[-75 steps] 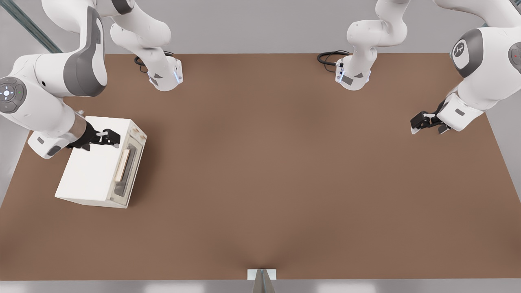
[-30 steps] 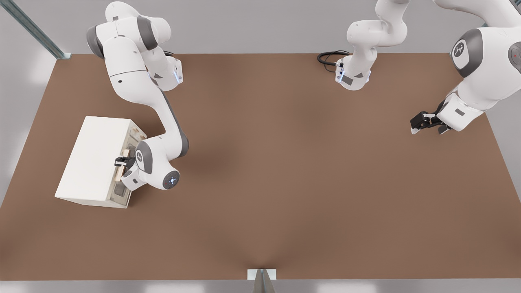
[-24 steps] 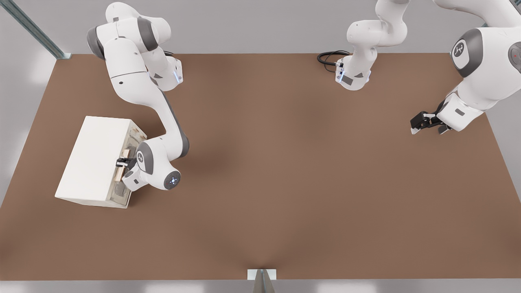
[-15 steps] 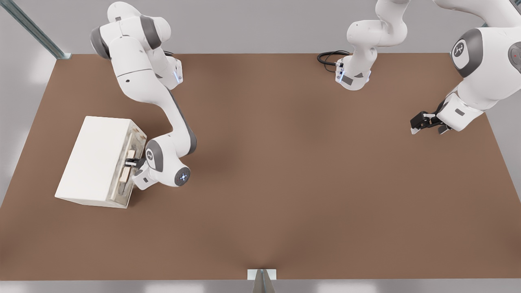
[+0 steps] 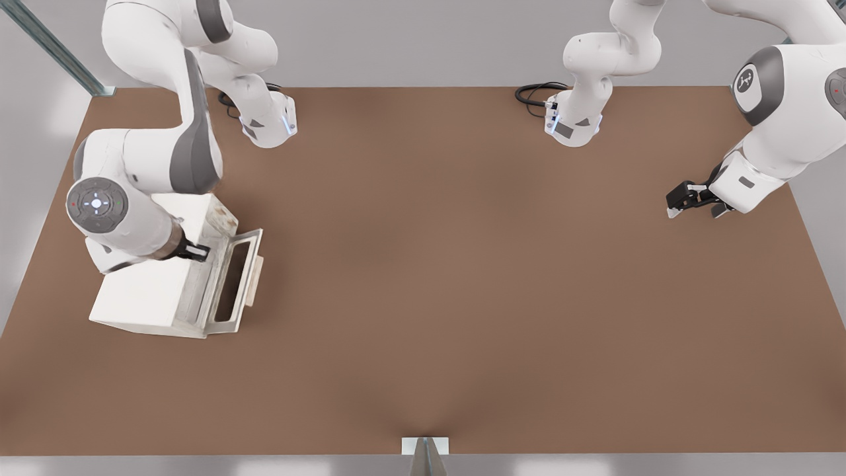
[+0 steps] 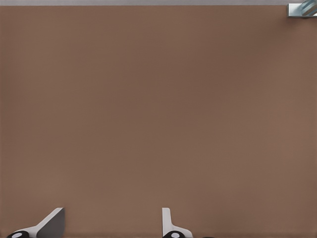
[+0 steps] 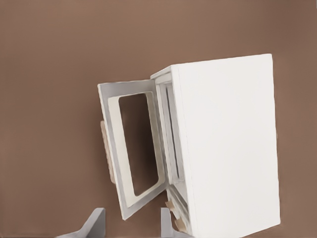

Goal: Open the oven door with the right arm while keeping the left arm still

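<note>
The oven door (image 5: 232,277) is folded partly down and outward from the front of the white toaster oven (image 5: 149,284), sitting at the left side of the front view, a little below mid-height. Its cream frame is slanting, only partly lowered, with the see-through window showing brown tabletop (image 5: 462,277) beneath, and the pale tan handle (image 5: 255,281) is sticking out along the edge farthest from the oven body. In the right wrist view the door (image 7: 131,148) is angling away from the oven's open front, with the handle (image 7: 106,148) peeking out behind its far edge and the plain white top of the oven (image 7: 228,144) filling the picture's right half.

The right arm (image 5: 142,165) is reaching down from the upper left of the front view, its round grey joint cover facing the camera. The jaws (image 5: 196,251) are hovering over the oven's top near its front edge, beside the hinge side of the door — touching nothing that shows. In the right wrist view the two fingertips (image 7: 95,223) are standing apart with only tabletop and the door's corner between them, so the jaws are released and empty.
</note>
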You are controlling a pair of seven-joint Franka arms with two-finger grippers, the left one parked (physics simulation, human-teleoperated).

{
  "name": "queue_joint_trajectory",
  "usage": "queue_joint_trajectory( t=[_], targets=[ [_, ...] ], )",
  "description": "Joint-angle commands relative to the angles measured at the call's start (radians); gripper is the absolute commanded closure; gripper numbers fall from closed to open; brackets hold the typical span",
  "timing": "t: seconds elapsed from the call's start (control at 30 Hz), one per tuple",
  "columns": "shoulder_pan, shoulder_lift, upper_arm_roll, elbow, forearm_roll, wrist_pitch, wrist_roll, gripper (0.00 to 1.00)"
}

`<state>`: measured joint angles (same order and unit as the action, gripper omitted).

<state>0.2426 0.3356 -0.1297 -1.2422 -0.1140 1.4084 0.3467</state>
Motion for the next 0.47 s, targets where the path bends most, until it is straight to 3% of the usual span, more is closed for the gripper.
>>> queue_joint_trajectory(
  t=[0.0,0.43],
  targets=[
    [0.003,-0.009,-0.016,0.02,0.128,0.027,-0.362,0.0],
    [-0.062,-0.044,-0.018,0.024,0.131,0.02,-0.462,0.0]
  ],
)
